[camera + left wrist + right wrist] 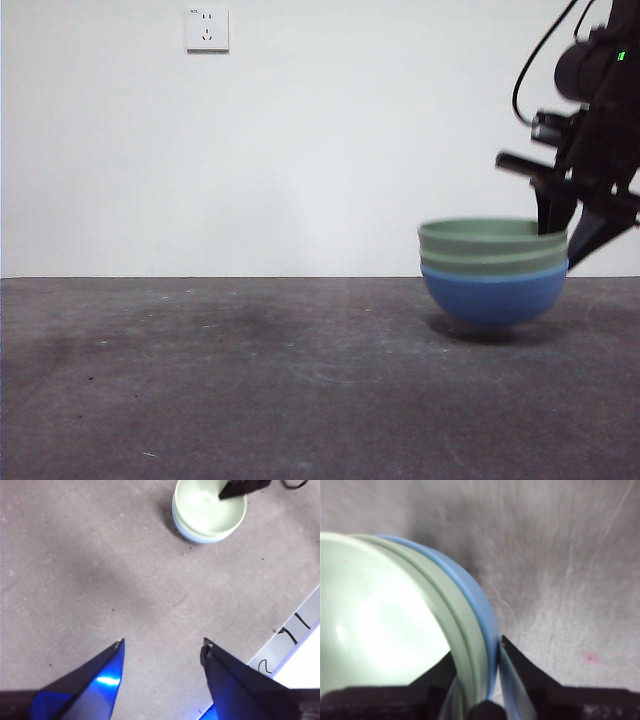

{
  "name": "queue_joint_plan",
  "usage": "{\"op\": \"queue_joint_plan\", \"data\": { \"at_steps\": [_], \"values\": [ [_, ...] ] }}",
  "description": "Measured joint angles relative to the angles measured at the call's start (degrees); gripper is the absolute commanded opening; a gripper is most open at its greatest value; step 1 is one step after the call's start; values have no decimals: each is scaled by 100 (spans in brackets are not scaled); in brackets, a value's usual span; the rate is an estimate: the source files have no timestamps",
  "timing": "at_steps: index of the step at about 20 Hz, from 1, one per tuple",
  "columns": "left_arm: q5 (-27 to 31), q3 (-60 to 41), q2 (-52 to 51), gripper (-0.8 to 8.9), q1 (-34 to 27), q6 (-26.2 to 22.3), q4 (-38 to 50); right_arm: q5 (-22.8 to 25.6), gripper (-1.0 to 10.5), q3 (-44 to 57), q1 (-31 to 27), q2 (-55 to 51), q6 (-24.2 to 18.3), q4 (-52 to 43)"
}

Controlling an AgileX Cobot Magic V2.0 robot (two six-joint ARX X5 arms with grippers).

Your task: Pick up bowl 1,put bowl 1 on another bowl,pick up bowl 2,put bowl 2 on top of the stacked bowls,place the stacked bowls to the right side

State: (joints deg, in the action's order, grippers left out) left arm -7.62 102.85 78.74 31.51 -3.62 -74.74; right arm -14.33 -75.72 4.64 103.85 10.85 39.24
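While the right gripper clamped the rim of the stacked bowls, one jaw inside and one outside, the stack hung just above the table. The left gripper stood spread and empty, well apart from the bowls.

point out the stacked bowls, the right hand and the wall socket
stacked bowls [494, 296], front view, blue base bowl's side
right hand [492, 662], right wrist view, between its fingertips at the rims
wall socket [207, 29], front view, plate centre
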Motion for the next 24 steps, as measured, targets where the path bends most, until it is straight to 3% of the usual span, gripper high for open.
{"op": "queue_joint_plan", "data": {
  "at_steps": [8,12,24],
  "values": [
    [0,2,0,260,0,0,-20,-7,1,-17,-87,177,-125,15],
    [0,2,-2,260,0,0,-4,-7,230,-24,-118,177,-166,68],
    [0,2,-2,260,0,0,-9,83,230,-15,-162,52,-391,111]
  ]
}}
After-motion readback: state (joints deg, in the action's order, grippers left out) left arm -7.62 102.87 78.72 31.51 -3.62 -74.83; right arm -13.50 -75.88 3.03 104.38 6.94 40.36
